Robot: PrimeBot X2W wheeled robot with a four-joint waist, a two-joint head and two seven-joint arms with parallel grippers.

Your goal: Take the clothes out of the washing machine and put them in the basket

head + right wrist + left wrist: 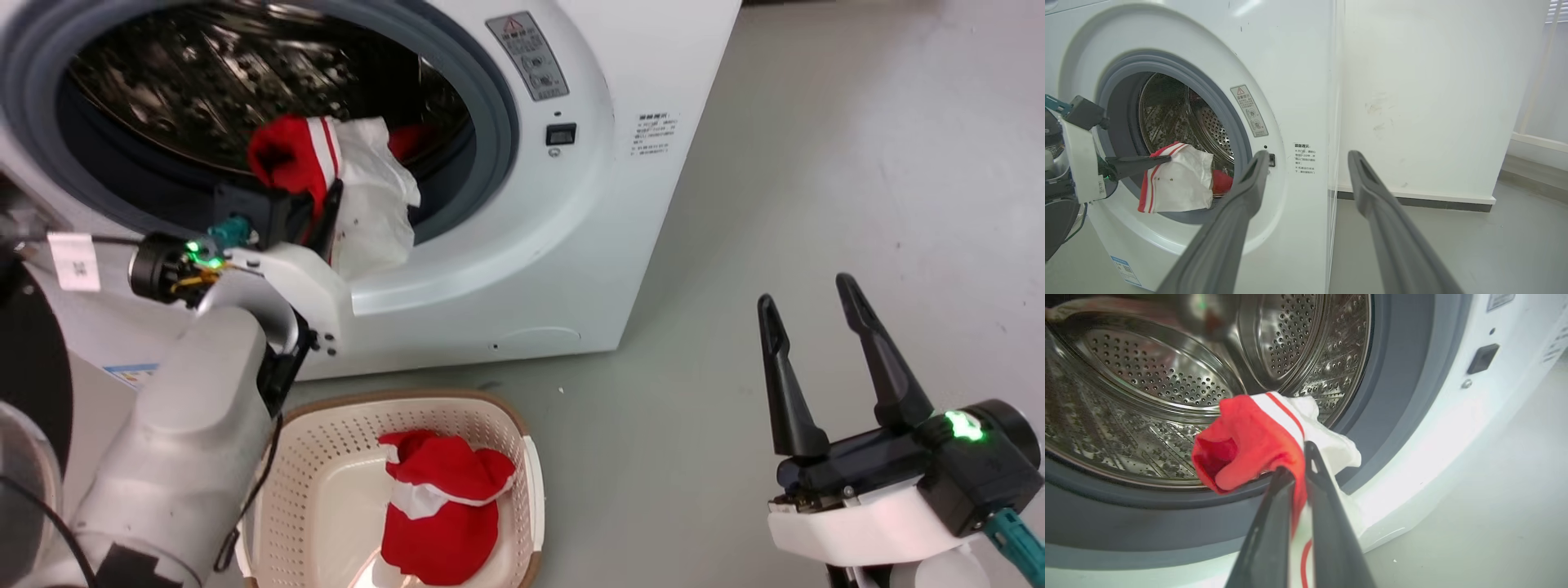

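My left gripper point(314, 208) point(1298, 461) is shut on a red and white garment point(343, 188) point(1257, 445) at the mouth of the washing machine point(571, 204) point(1290, 61); the cloth hangs over the grey gasket, as the right wrist view also shows the garment point(1180, 179). More red fabric point(408, 140) lies deeper in the drum. The cream basket point(326, 457) stands on the floor below the porthole with a red and white garment point(445, 506) in it. My right gripper point(808, 310) point(1306, 157) hangs open over bare floor at the right.
The machine's open door point(33, 392) is at the far left beside my left arm. A white wall point(1433, 102) with a dark skirting stands right of the machine. Grey floor point(857, 163) stretches to the right.
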